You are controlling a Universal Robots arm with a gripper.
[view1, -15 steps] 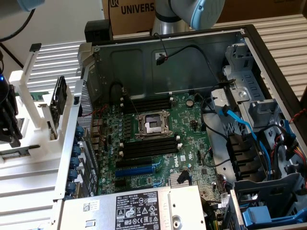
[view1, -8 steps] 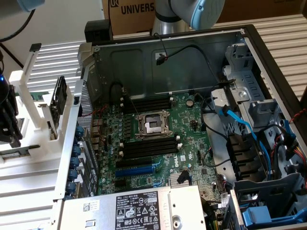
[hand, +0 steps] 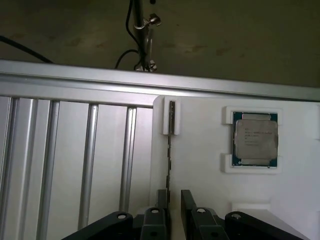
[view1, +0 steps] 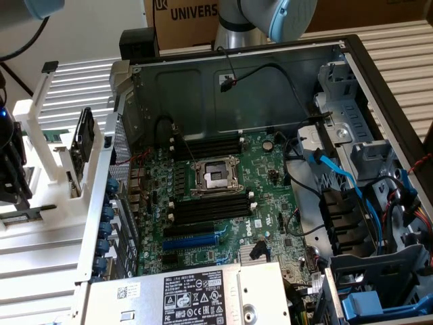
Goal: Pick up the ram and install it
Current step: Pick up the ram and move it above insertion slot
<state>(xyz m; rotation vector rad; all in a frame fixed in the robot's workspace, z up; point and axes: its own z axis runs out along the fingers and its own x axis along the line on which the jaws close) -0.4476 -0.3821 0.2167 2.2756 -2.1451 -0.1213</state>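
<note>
**Open gripper straddles the ram standing on edge in the white holder**

The ram (hand: 169, 160) stands on edge in the white holder (hand: 200, 155). The wrist view looks along its thin side, so it reads as a narrow, dark, flat strip. Its far end sits in a notched white clip (hand: 171, 117) moulded onto the holder. Its near end runs into the gap between the fingers.

The gripper (hand: 174, 194) has its two dark, blocky fingers (hand: 162, 205) parted. The ram lies between them, closer to one finger than the other. Whether that finger touches the strip cannot be told.

Also on the holder, well apart from the ram, a square processor (hand: 255, 140) lies flat in a recessed pocket. It has a dull grey metal lid and a green border.

The holder looks like smooth matte plastic. It rests on a desk (hand: 50, 165) of ribbed, brushed aluminium slats.

In the exterior view, the open metal computer case (view1: 270, 88) lies to the right of the holder. Inside it are a green motherboard (view1: 264, 203) and long black memory slots (view1: 210, 206) with white end clips.
</note>
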